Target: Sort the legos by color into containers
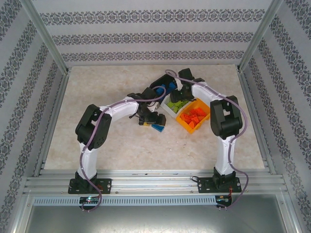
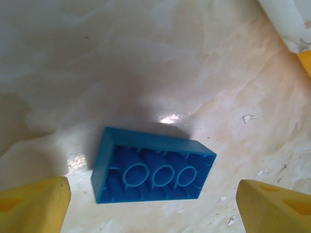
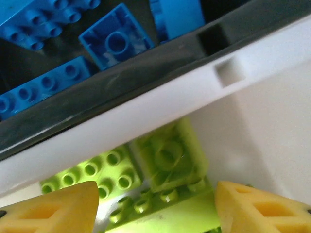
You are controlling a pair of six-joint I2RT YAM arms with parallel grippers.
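Black plastic bin held blue studded bricks, white bin lime bricks, orange-yellow bin orange-red bricks; left gripper, right gripper both released.

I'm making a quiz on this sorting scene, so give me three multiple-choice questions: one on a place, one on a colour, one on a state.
1. Where does the loose blue plastic brick lie? A in the black bin; B on the marbled table; C in the orange-yellow bin.
2. What colour are the plastic bricks in the white plastic bin? A lime green; B orange-red; C blue.
3. How is the left tool? A shut on the brick; B open around it; C shut on nothing.
Answers: 1 B, it lies underside up on bare tabletop; 2 A, studded green pieces fill it; 3 B, its yellow fingers stand apart, touching nothing.
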